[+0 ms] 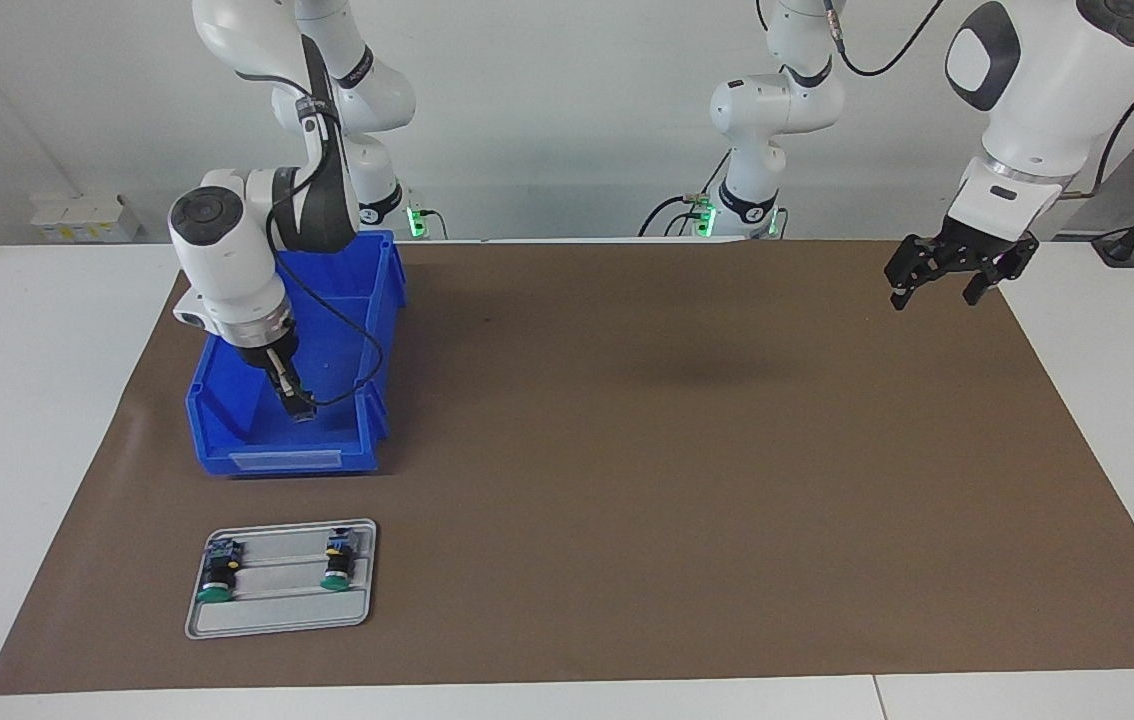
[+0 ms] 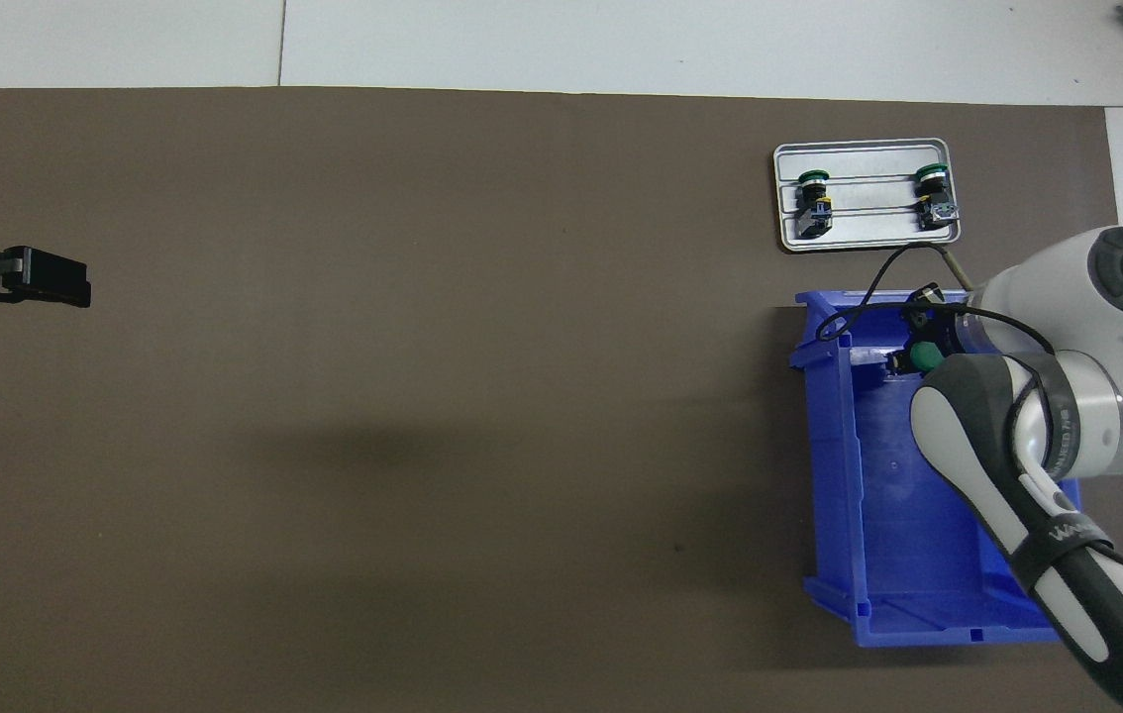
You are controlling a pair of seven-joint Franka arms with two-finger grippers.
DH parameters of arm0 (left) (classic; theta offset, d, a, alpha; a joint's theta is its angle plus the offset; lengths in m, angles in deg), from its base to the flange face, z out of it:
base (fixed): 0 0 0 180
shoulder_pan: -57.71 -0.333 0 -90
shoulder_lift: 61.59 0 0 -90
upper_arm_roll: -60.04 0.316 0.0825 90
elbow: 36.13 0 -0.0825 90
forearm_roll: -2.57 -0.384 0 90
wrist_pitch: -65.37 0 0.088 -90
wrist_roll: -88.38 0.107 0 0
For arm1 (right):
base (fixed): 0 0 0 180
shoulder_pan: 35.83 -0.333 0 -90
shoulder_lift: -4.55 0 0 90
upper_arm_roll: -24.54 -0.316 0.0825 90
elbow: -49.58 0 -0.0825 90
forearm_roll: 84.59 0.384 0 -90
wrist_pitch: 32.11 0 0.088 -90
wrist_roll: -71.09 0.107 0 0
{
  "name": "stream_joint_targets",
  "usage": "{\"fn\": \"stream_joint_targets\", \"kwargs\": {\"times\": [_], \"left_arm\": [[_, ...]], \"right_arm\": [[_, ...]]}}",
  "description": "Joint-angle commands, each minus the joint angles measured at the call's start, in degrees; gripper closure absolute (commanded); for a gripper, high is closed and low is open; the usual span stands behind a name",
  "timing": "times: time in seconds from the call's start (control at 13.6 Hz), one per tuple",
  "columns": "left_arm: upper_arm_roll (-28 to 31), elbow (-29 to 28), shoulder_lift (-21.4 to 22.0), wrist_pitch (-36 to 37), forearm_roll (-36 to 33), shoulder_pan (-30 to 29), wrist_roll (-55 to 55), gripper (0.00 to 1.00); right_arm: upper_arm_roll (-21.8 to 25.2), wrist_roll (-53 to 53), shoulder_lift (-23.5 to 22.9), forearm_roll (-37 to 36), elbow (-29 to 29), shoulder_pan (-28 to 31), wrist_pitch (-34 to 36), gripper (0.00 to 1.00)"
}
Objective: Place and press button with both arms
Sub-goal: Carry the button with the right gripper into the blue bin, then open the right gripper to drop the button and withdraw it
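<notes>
The right gripper [image 1: 299, 405] is reaching down inside the blue bin [image 1: 227, 440] at the right arm's end of the counter [image 1: 627, 450], its fingers closed on a green-capped button [image 2: 923, 355]; two more buttons are lying on the grey tray [image 1: 279, 625] farther from the robots; the left gripper [image 1: 937, 290] is hanging with fingers spread, holding nothing, over the mat's edge at the left arm's end.

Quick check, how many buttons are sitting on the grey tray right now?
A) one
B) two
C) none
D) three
B: the grey tray carries two green-capped buttons, one toward its right-arm end and one toward its left-arm end, while the right claw is down inside the blue bin and the left claw hangs over bare mat.
</notes>
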Motion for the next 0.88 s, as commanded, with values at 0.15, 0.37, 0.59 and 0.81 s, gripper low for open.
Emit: {"fn": "stream_joint_targets", "kwargs": {"times": [0.15, 0.37, 0.59, 0.81], "left_arm": [[-0.31, -1.39, 1.41, 0.50, 0.56, -0.49, -0.42, 0.00], [-0.31, -1.39, 1.41, 0.50, 0.56, -0.58, -0.42, 0.00], [-0.31, -1.39, 1.41, 0.50, 0.56, -0.49, -0.42, 0.00], [-0.31, -1.39, 1.50, 0.50, 0.56, -0.58, -0.42, 0.00]], "right_arm": [[-0.75, 1.52, 0.33, -0.78, 3.85, 2.30, -4.87, 0.29], [-0.84, 0.91, 0.50, -0.86, 3.06, 2.22, -3.47, 0.03], [-0.84, -3.11, 2.95, -0.78, 1.04, 2.13, 0.04, 0.02], [-0.84, -18.10, 8.92, -0.07, 1.12, 2.48, 5.21, 0.02]]}}
